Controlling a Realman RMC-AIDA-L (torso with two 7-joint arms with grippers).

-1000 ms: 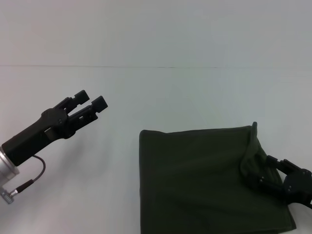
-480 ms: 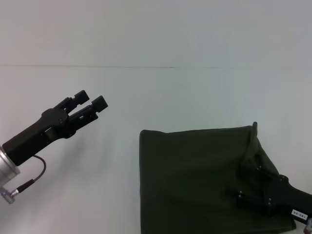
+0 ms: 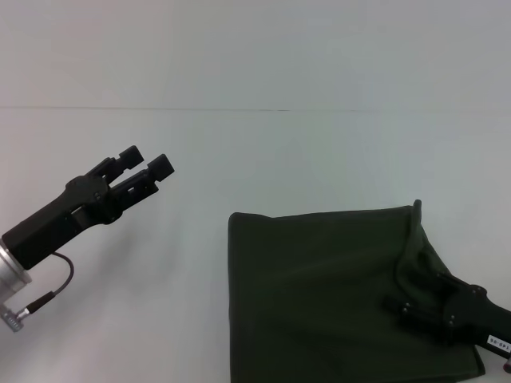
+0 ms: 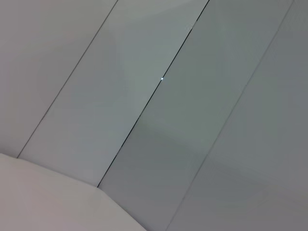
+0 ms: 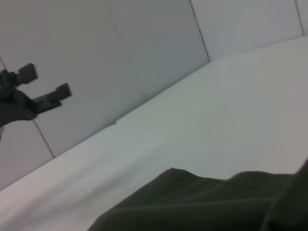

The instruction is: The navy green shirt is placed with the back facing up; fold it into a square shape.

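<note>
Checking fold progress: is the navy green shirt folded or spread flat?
Folded. The navy green shirt lies as a compact, roughly square block with no sleeves showing; its right edge is rumpled where the right gripper rests.

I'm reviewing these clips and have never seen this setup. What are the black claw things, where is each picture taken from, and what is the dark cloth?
The black claws are the grippers of a two-armed robot. The head view looks down from the robot's head at a white table. The left gripper is raised over bare table, open and holding nothing. The right gripper is low over the navy green shirt, already folded into a rough square; it is open and not gripping the fabric. The other two pictures come from wrist cameras: the left shows wall panels and the table's edge, the right shows the shirt's edge and the left gripper far off.
</note>
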